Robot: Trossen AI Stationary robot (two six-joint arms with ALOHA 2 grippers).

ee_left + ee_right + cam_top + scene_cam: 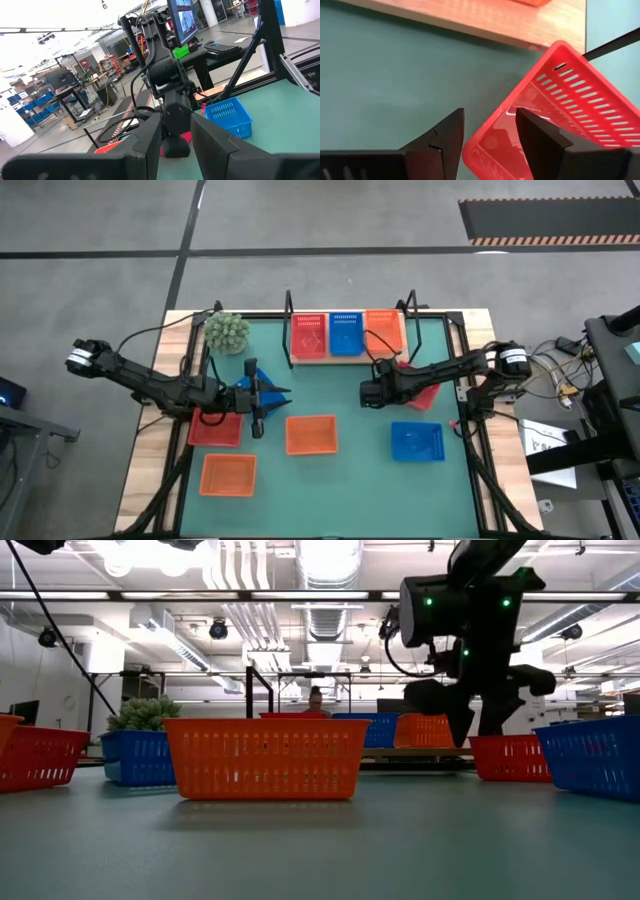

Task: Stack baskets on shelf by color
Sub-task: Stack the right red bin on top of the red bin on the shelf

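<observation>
The shelf (325, 360) at the far edge carries a red, a blue (346, 334) and an orange basket side by side. My right gripper (372, 392) (478, 735) is open and points down. Its fingers stand on either side of the corner wall of a red basket (428, 393) (510, 758) that rests on the mat. My left gripper (285, 391) (176, 122) is open, empty and raised, pointing toward the table's right above a blue basket (248, 378) (140, 758) that sits on the mat. My right gripper comes from above with one finger (540, 142) inside the red basket and the other outside its corner rim (472, 150). The basket stays on the mat. I cannot tell whether either finger touches it.
Loose on the green mat are two red baskets (215, 428), two orange baskets (311, 434) (228, 475) and two blue baskets (417, 441). A small green plant (227, 332) stands at the far left corner. Black frame posts rise at the shelf's ends.
</observation>
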